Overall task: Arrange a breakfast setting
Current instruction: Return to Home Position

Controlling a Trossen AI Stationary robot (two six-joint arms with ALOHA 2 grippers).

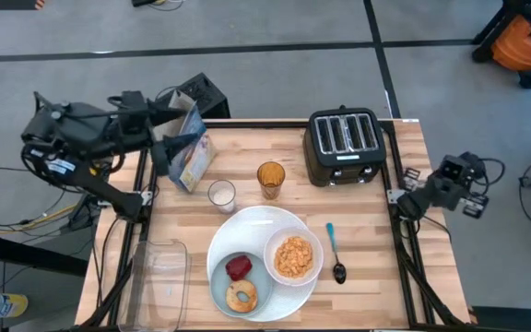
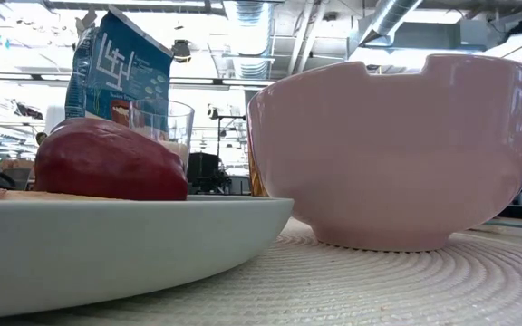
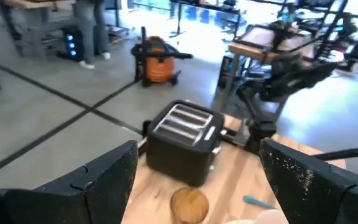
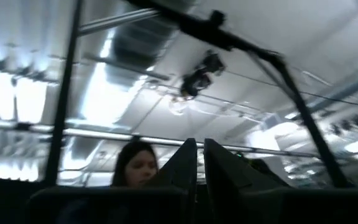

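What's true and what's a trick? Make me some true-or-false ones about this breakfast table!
The red apple sits on the small pale-blue plate. True.
The blue-handled spoon lies inside the white bowl. False: it lies on the wooden table, right of the round white woven placemat.
The left gripper holds the blue cereal box. False: its fingers are open and empty.
The browned bagel ring sits on the black four-slot toaster. False: it's on the pale-blue plate.
The right gripper, shut, is beside the table's right edge. True.
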